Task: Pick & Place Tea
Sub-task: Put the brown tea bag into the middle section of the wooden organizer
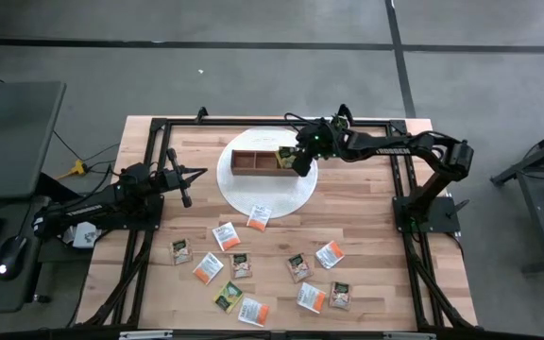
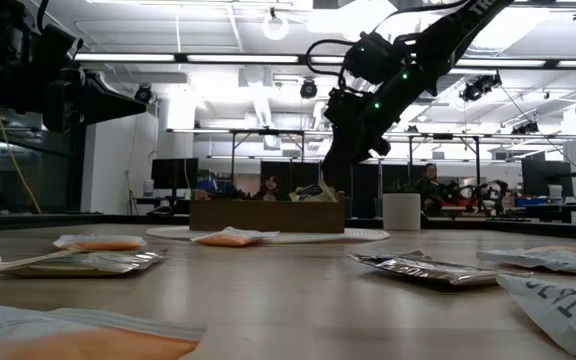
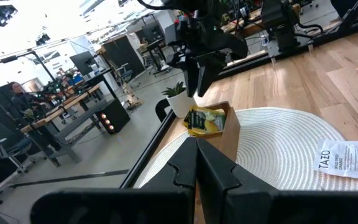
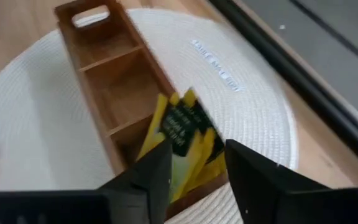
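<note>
A brown three-compartment wooden box (image 1: 258, 161) sits on a round white mat (image 1: 267, 196). A green-yellow tea sachet (image 4: 182, 124) stands tilted in the box's right end compartment, its upper corners (image 3: 205, 119) sticking up above the rim. My right gripper (image 4: 197, 168) hangs open just above that compartment, slanting down, with one finger on either side of the sachet and apart from it. Several more tea sachets (image 1: 259, 217) lie flat on the wooden table nearer the front. My left gripper (image 1: 187, 194) waits shut at the table's left, pointing level toward the box.
The box's middle and left compartments (image 4: 114, 81) show bare wood. Loose sachets (image 1: 300, 267) are scattered across the table's near half, from left (image 1: 181, 250) to right (image 1: 340, 295). A black frame (image 1: 399, 179) borders the table. A person (image 3: 17, 93) sits in the room beyond.
</note>
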### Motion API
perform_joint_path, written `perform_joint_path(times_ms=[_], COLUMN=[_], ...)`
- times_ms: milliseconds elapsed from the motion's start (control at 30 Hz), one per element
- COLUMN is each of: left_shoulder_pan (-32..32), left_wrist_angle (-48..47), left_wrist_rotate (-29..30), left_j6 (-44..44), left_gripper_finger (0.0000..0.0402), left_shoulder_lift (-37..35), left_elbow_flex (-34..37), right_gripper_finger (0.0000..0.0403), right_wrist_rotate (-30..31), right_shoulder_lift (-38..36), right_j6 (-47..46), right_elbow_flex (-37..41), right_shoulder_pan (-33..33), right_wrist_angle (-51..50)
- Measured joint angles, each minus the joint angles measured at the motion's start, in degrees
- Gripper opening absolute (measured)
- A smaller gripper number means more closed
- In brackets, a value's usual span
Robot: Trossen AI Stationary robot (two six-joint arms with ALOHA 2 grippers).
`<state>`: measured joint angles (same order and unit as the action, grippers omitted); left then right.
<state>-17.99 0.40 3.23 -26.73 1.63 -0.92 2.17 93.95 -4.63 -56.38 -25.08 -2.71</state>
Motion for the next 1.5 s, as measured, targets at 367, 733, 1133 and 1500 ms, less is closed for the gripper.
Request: perform_joint_path(times_ms=[367,733,1133,1500], left_shoulder_pan=[0.0,0.0,0.0,0.0], left_wrist_angle=[0.0,0.0,0.0,0.0], left_wrist_rotate=[0.0,0.0,0.0,0.0], left_j6=[0.0,0.0,0.0,0.0], left_gripper_finger=[0.0001,0.0001,0.0001,0.0001], left_shoulder_lift=[0.0,0.0,0.0,0.0], left_elbow_flex=[0.0,0.0,0.0,0.0], right_gripper_finger=[0.0176,0.0161,0.0159,0.017], right_wrist_rotate=[4.8,4.5,-2.3,-7.8], right_shoulder_lift=[-9.9,-19.6,-18.3,-14.8], right_j6=[-8.5,-28.6,-48.1,-60.1], right_elbow_flex=[0.0,0.0,0.0,0.0], right_shoulder_pan=[6.8,19.9,35.2,46.5], right_wrist_angle=[-13.2,-32.7,-37.0,-39.2])
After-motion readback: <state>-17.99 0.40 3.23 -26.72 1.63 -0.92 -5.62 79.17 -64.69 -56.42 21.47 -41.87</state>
